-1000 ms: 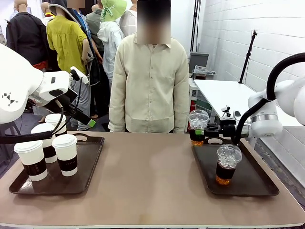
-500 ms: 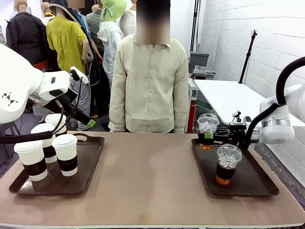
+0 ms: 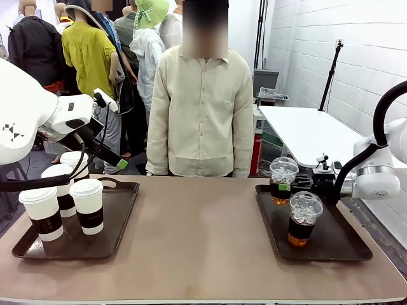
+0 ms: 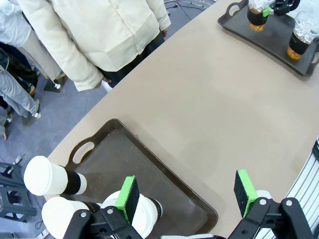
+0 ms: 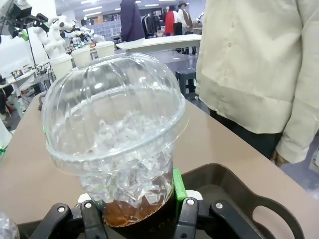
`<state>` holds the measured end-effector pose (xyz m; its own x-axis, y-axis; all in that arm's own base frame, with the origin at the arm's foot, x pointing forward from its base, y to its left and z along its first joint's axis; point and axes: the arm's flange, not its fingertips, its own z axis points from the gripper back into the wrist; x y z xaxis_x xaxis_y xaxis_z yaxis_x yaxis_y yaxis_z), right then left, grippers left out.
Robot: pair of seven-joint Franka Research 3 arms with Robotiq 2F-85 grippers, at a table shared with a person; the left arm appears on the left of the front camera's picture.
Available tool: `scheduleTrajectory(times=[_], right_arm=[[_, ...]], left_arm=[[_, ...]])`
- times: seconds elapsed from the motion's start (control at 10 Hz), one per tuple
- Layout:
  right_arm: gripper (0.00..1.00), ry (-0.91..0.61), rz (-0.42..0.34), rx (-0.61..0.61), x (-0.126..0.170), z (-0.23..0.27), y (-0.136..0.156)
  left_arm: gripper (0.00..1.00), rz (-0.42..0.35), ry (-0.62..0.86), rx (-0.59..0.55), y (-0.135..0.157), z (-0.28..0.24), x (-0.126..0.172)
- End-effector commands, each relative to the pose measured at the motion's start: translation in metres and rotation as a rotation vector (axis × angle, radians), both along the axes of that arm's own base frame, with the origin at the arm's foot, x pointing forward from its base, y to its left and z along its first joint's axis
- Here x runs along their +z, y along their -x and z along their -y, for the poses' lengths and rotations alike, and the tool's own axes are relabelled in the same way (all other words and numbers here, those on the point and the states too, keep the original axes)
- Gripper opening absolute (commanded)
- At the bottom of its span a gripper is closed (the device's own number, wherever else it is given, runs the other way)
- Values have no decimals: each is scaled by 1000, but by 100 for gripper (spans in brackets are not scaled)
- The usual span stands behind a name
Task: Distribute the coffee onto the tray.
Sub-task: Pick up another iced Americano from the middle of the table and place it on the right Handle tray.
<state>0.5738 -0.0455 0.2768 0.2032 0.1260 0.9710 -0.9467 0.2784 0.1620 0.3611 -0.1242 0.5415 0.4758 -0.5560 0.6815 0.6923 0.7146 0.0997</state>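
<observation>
Right gripper (image 3: 284, 186) is clamped on the far iced cup (image 3: 282, 180), low on its dark band, at the right tray's (image 3: 337, 244) far-left corner. Left gripper (image 4: 187, 191) hangs open over the left tray (image 3: 121, 219) of paper cups (image 3: 88, 204). Thin plastic will likely flex and slip if wet; holding the band below the dome suits it. No legible print.

Iced cup (image 3: 283, 181) in right claw (image 3: 294, 185), now lower and rightward over tray (image 3: 331, 244).
</observation>
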Motion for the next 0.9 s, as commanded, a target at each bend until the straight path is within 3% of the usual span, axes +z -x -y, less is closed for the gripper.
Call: scheduleTrajectory(times=[0.0, 0.8], right_arm=[[56, -54, 42, -1, -7, 0, 0], [56, -60, 50, -19, -33, -1, -12]], left_arm=[[100, -5, 0, -2, 0, -1, 0], [100, -5, 0, -2, 0, -1, 0]])
